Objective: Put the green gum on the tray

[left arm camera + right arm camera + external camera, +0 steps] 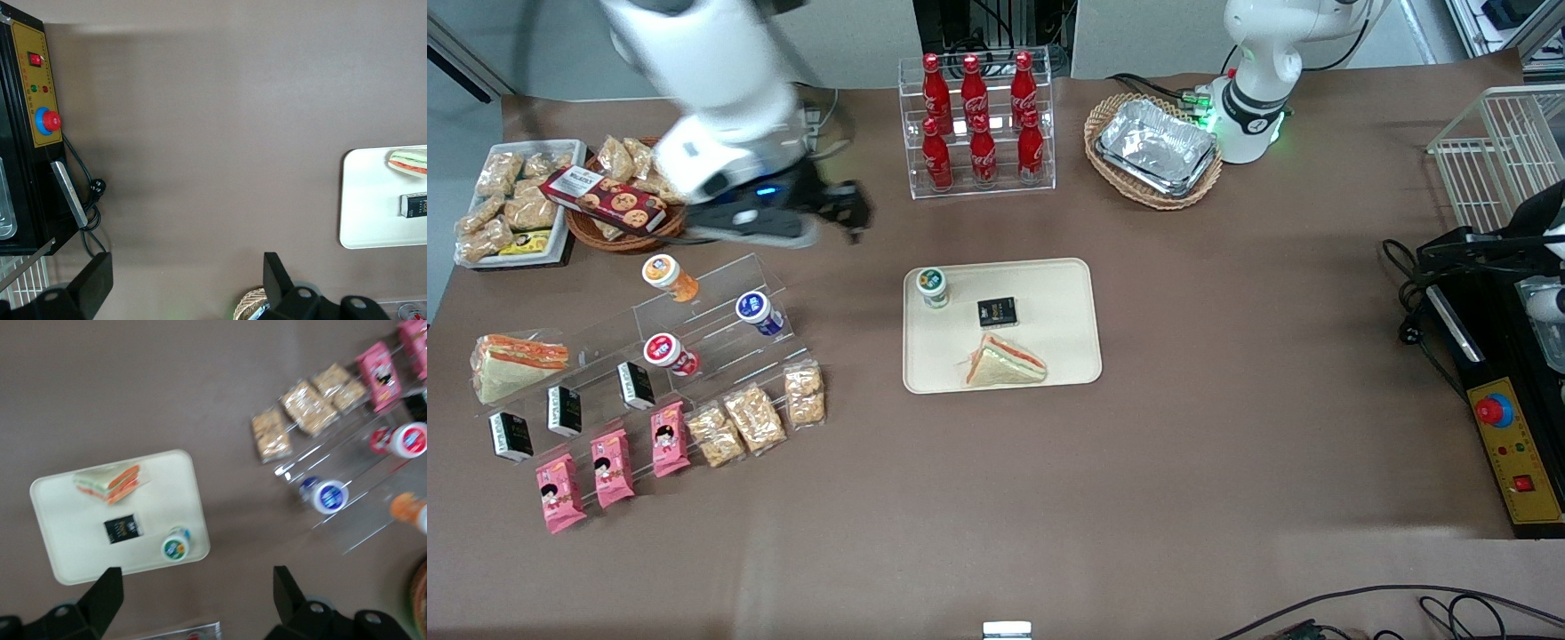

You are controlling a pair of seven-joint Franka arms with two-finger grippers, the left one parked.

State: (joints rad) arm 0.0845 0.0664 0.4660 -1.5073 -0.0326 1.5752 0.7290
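Note:
The green gum [933, 286] stands upright on the beige tray [1054, 298], in the tray's corner farthest from the front camera, toward the working arm's end. It also shows in the right wrist view [175, 547], on the tray [67, 540]. My right gripper [845, 209] hangs open and empty above the table. It is farther from the front camera than the tray, and apart from the gum. In the right wrist view the gripper [198, 593] has its fingers [107, 590] spread wide with only bare table between them.
A sandwich [1005, 363] and a black packet [997, 311] lie on the tray. A clear stepped shelf [720, 307] holds orange-lidded [665, 274], blue-lidded [756, 311] and red-lidded canisters. A cola rack [978, 124] and a foil tray in a wicker basket [1154, 147] stand farther back.

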